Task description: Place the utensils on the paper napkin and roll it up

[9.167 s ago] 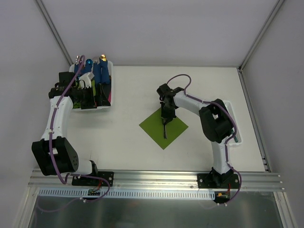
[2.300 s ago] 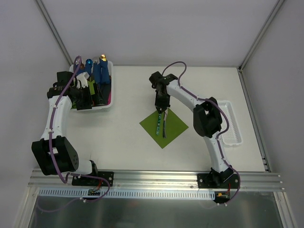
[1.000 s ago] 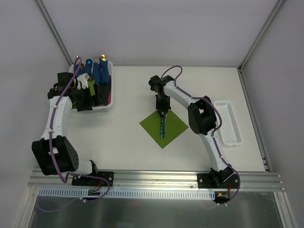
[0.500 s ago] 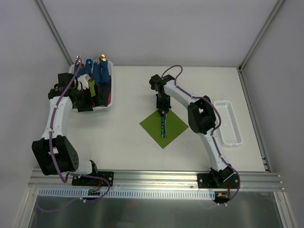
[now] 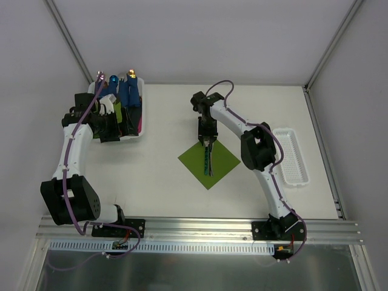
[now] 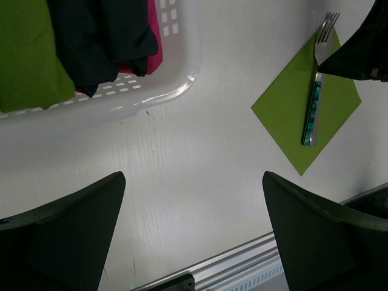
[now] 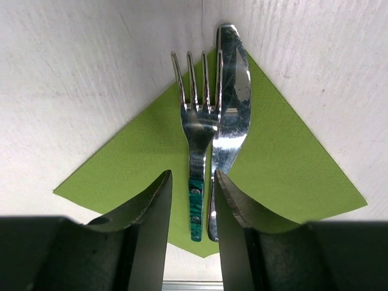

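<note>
On the surface (image 5: 151, 163), the napkin (image 5: 193, 160) now carries both utensils. The right tool (image 7: 191, 174) has just loosened, its jaws slightly apart and gripping nothing, straddling the fork (image 7: 195, 127) that lies right beside the knife (image 7: 230, 109). The left tool (image 6: 193, 179) hangs wide open, empty. Backing away likely comes next. No writing is readable.

A white table (image 5: 157, 163) is bounded at its near edge by a metal rail (image 5: 200, 227). A lime-green napkin (image 5: 224, 159) is laid flat near the middle, turned corner-on like a diamond. A white basket (image 5: 121, 139) is set at the far left corner, and a white slotted tray (image 5: 290, 159) at the right edge. The tips of the utensils (image 7: 197, 130) are carried past the napkin's far corner, over bare table.
</note>
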